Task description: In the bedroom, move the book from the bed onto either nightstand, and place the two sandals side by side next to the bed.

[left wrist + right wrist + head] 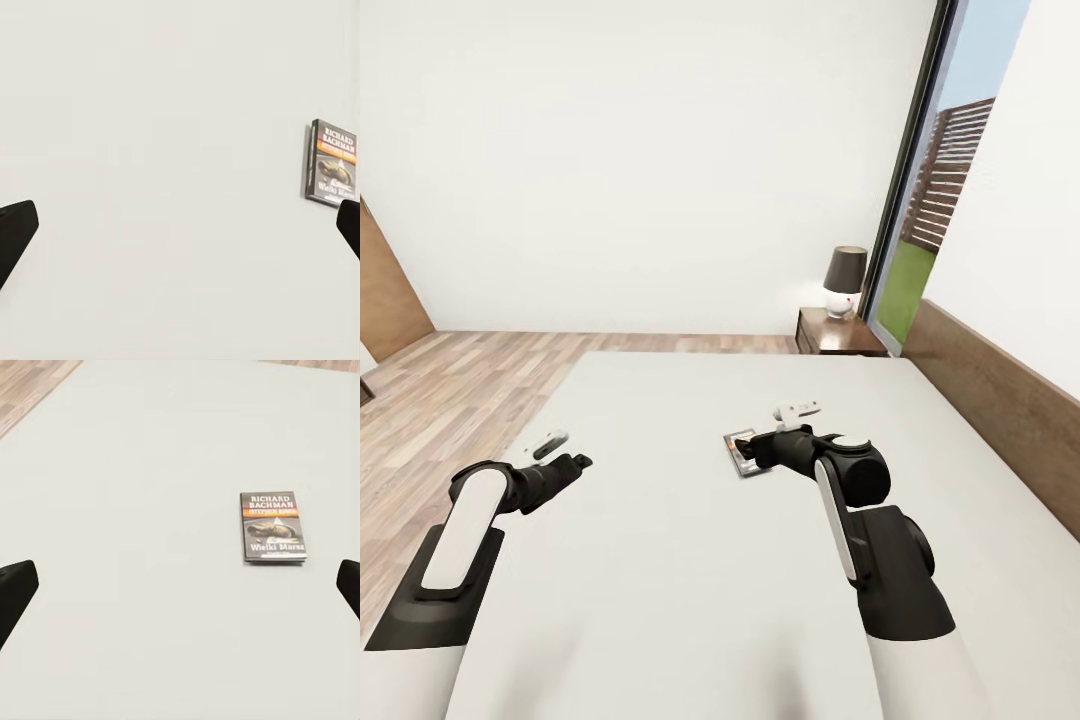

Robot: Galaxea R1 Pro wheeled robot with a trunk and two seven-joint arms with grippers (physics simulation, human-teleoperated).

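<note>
1. A wide bed (690, 560) with a pale grey-white mattress takes up the lower two thirds of the head view. Its brown headboard (1000, 420) runs down the right edge.
2. The book (744, 452) lies flat on the mattress just right of centre, cover up. White "RICHARD BACHMAN" lettering and an orange band are readable from the right wrist view (273, 527).
3. The right gripper (760, 452) hovers at the book's right edge; whether it touches is hard to tell. Its fingers (16, 589) are spread wide, holding nothing.
4. The left gripper (572, 466) sits over the bed's left side, at lower left, also spread wide and empty.
5. A dark brown nightstand (830, 338) stands beyond the bed, centre right, carrying a lamp (843, 282) with a dark shade.
6. Brown plank floor (450, 400) shows at left.
</note>
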